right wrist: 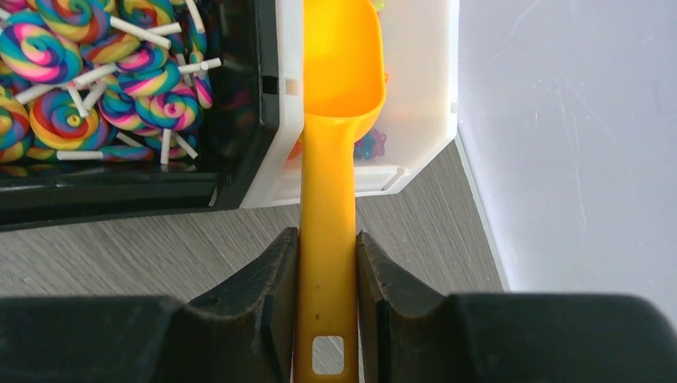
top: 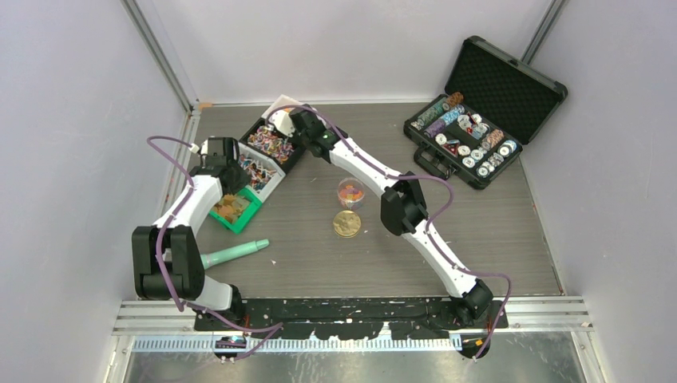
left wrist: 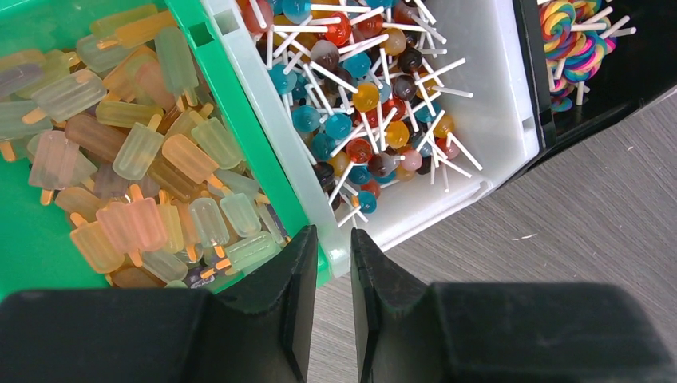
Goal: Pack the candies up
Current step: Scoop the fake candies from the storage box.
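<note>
**Packing is just getting going**

The table [top: 495, 239] is holding a row of bins, and most of the candies [left wrist: 144, 152] are sitting in them, not packed yet. Ice-pop ones are filling the green bin [left wrist: 239, 104]. Ball lollipops are lying in the white bin [left wrist: 491, 104] next to it. Swirly rainbow ones are piling up in the black bin [right wrist: 120, 195].

The right gripper [right wrist: 327, 243] is squeezing the handle of the orange scoop [right wrist: 339, 72] tight. It is holding the scoop's bowl over the far white bin [right wrist: 415, 120] by the wall. The bowl is looking empty.

The left gripper [left wrist: 334, 239] is sitting low where the green bin and the white bin meet. Its jaws are nearly together, one on each side of the walls. I cannot tell if it is pinching them.

In the middle of the table, a little cup [top: 350, 204] is holding a few bright candies, so I am guessing a bit of scooping is done. A gold disc [top: 346, 224] is lying just beside the cup, not on it. I am thinking lots more scooping is waiting.
</note>
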### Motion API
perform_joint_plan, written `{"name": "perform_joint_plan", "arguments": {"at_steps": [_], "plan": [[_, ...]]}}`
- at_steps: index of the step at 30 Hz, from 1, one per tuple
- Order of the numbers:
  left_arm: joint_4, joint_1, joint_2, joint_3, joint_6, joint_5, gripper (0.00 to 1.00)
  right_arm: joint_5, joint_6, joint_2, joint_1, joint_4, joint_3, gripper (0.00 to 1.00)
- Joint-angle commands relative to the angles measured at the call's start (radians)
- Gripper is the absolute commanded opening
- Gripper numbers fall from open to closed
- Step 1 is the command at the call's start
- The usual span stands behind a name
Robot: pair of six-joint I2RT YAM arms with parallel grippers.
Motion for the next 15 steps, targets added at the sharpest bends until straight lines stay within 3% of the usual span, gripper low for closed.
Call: {"name": "perform_joint_plan", "arguments": {"at_steps": [1, 15], "plan": [[0.021, -0.001, 0.029, -0.022, 0.004, 0.044, 0.23, -0.069, 0.07, -0.011, 0.006, 0.119, -0.011, 0.0], [-0.002, -0.001, 0.054, -0.002, 0.034, 0.047, 0.18, -0.235, 0.277, -0.136, -0.063, 0.332, -0.261, 0.0]]}}
